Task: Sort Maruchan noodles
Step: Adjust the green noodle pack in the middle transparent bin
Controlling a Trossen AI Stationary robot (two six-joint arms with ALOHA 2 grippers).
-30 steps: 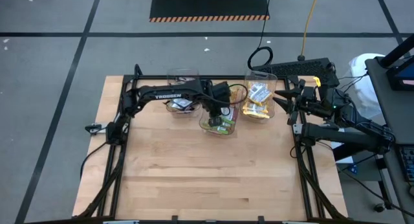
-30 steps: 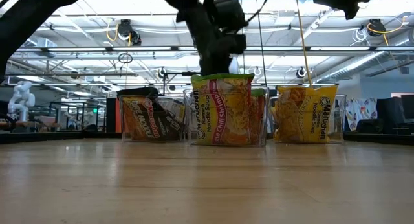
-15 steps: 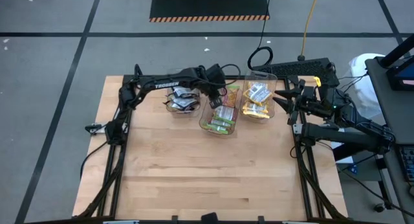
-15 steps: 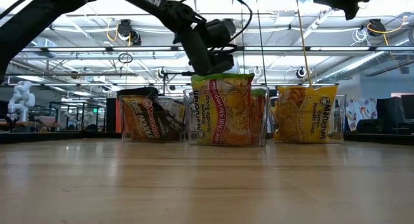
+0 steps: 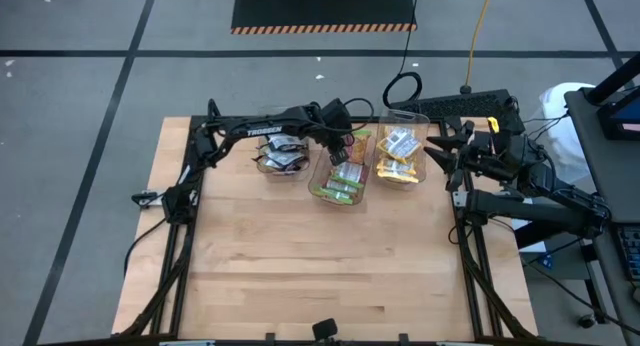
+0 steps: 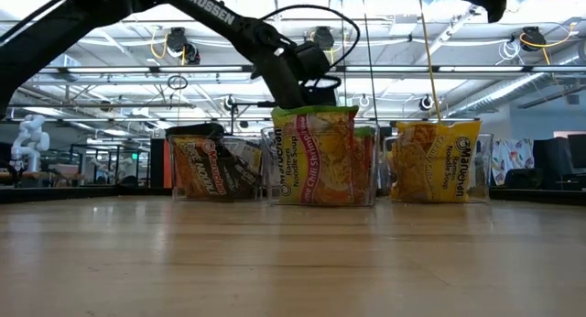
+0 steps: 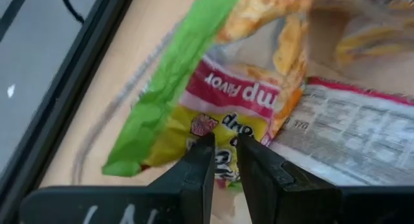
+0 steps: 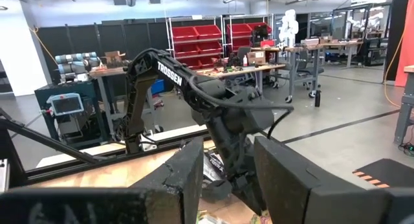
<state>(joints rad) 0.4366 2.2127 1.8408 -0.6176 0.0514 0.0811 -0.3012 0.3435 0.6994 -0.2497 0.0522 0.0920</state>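
Three clear bins stand in a row at the table's [image 5: 300,276] far edge; left of the middle bin [image 5: 339,178] sit black packets [image 5: 280,154], inside it lime-green packets [image 5: 343,178], right of it yellow packets [image 5: 400,154]. The left gripper [image 5: 340,141] hovers over the middle bin's far end, fingers nearly together, empty; the right gripper [image 5: 440,154], fingers apart, waits right of the bins.

"TROSSEN" runs in white letters along the dark left arm [image 6: 206,4]. The yellow-orange crinkly plastic ramen packet [image 6: 438,161] reads "Maruchan". On the lime-green and pink ramen packet [image 7: 220,114], upside-down lettering reads "FLAVOR".
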